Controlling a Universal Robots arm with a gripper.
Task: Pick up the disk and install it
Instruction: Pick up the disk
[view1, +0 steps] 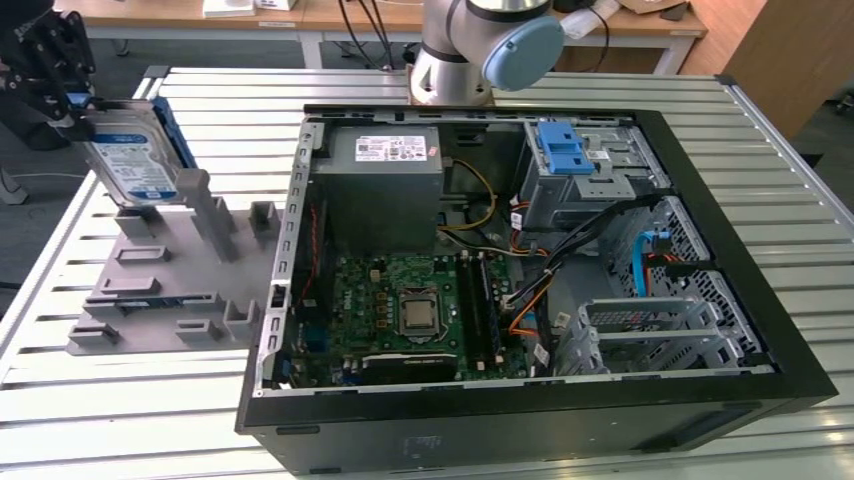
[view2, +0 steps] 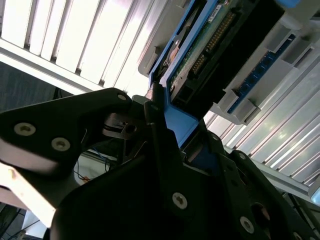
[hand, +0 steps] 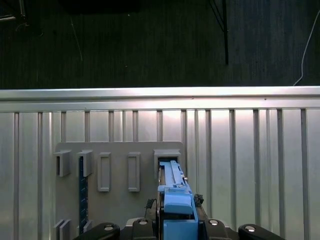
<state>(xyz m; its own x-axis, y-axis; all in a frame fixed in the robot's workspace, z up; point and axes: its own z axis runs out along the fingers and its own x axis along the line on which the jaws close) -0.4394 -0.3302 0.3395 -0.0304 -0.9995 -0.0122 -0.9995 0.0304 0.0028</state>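
We see the gripper (view1: 76, 103) clenched on the blue-framed top edge of the disk (view1: 131, 160), which stands upright, seemingly barely clear of the grey rack (view1: 160, 290); so narrow a hold could let it tilt and snag

Looks like a robotics lab: slatted metal workbench (view1: 134, 420) under an opened computer case (view1: 534, 430), grey parts rack (view1: 174, 290) beside the case, robot arm (view1: 461, 50) behind it, wooden desks (view1: 174, 12) and cables (view1: 360, 20) farther behind.
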